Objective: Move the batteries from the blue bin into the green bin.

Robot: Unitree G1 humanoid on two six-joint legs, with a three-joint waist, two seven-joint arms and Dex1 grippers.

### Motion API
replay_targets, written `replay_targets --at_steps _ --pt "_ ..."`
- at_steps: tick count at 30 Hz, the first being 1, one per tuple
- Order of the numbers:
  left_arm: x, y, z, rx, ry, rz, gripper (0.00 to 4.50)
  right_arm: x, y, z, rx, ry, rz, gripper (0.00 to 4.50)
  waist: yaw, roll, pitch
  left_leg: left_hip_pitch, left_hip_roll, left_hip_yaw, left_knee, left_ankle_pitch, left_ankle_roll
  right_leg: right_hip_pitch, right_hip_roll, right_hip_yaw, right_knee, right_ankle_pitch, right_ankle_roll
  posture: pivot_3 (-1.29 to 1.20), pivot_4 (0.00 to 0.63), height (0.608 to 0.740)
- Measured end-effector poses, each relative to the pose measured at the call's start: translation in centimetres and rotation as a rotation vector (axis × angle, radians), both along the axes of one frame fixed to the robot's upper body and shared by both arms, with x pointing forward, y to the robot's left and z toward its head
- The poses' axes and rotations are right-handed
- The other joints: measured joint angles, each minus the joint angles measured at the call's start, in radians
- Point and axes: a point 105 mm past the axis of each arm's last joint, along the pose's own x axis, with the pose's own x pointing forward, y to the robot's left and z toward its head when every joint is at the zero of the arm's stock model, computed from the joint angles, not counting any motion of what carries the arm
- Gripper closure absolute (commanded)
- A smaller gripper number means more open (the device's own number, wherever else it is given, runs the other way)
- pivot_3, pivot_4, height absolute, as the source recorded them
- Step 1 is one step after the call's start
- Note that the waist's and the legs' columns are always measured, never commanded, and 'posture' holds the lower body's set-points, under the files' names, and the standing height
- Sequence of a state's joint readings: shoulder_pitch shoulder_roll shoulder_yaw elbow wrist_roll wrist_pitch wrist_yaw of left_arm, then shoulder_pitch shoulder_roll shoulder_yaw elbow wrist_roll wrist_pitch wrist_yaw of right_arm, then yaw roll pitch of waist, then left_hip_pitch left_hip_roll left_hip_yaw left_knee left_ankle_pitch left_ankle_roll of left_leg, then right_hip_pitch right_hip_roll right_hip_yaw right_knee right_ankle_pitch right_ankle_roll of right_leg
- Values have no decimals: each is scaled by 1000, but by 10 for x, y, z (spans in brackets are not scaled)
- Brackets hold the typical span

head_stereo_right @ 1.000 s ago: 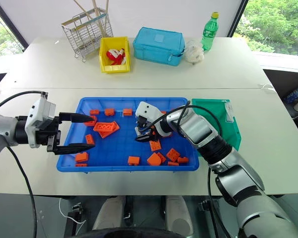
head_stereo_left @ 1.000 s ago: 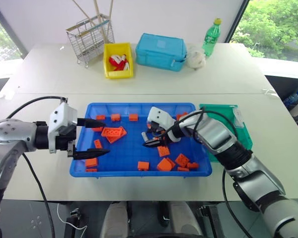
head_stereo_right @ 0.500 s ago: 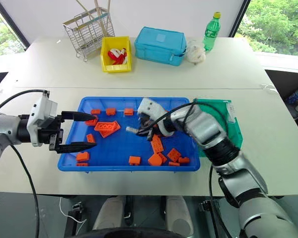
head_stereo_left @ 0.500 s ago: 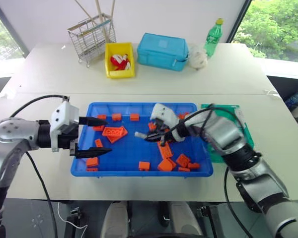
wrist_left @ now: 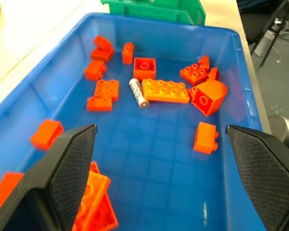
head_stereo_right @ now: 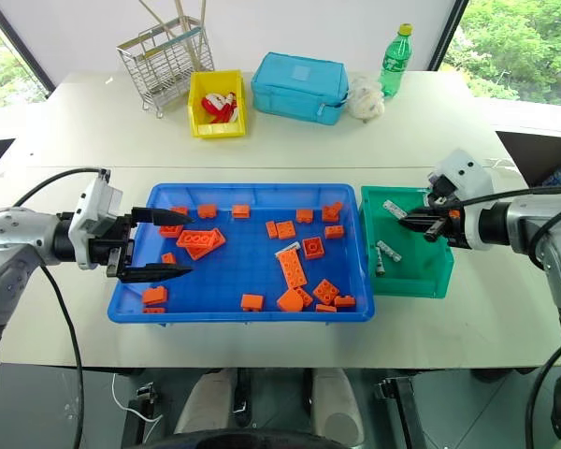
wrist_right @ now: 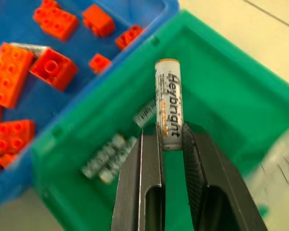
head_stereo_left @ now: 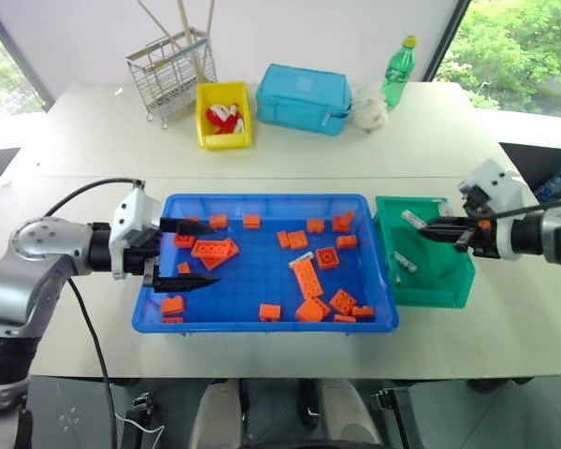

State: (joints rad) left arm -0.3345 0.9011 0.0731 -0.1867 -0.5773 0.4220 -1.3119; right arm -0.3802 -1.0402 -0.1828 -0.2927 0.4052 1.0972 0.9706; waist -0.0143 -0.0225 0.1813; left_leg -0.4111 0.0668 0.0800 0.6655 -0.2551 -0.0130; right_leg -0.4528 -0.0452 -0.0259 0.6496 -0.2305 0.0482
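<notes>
A battery [wrist_right: 169, 103] is pinched in the right tool [wrist_right: 171, 139], poised above the green bin [head_stereo_left: 453, 281] at centre right, where others [head_stereo_right: 383, 257] lie. This looks like the drop step; next, release. One battery [wrist_left: 138, 93] remains in the blue bin [head_stereo_left: 262, 323], against a large orange brick.

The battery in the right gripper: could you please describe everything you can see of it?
The battery is a slim silvery-white cylinder with dark lettering and an orange rim at its upper end. The right gripper is shut on the lower end, a black finger pressing each side, the rest jutting out past the tips. It hangs above the green bin, where other batteries already lie.
</notes>
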Motion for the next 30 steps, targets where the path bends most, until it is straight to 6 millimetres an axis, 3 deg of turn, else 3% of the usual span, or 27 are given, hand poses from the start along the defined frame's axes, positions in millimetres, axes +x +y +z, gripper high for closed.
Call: replay_targets --at_steps 6,10,12,15,18,24,30 --pt "4 -3 0 3 -5 -17 0 5 4 2 -36 -62 32 575 -3 0 0 2 0 0 0 0 0 3 0 0 0 0 0 0 150 736" --pt "5 -6 2 2 -11 -29 0 15 41 34 -43 -197 225 575 -4 1 1 2 0 -1 -1 0 0 3 1 0 0 0 0 0 150 736" --pt "5 -6 2 4 -14 -31 0 18 64 41 -22 -224 313 575 -3 1 1 2 0 -1 -1 0 0 3 0 0 0 0 0 0 150 736" --pt "5 -6 2 6 -18 -26 0 21 104 31 14 -176 445 575 -3 1 1 2 0 0 -1 0 0 2 0 0 0 0 0 0 150 736" --pt "1 -5 1 16 -20 -12 0 12 135 6 49 -37 518 575 3 1 1 0 0 -1 -1 0 0 2 0 0 0 0 0 0 150 736" --pt "-7 4 0 29 -6 28 0 -15 145 -2 148 158 503 575 7 0 1 0 0 0 0 0 0 3 -3 -1 -2 -1 0 0 150 736" --pt "-14 0 1 22 -3 30 0 -35 138 -43 166 336 416 575 3 -1 0 1 0 0 0 0 0 4 -2 -1 -2 -2 -3 0 150 736"
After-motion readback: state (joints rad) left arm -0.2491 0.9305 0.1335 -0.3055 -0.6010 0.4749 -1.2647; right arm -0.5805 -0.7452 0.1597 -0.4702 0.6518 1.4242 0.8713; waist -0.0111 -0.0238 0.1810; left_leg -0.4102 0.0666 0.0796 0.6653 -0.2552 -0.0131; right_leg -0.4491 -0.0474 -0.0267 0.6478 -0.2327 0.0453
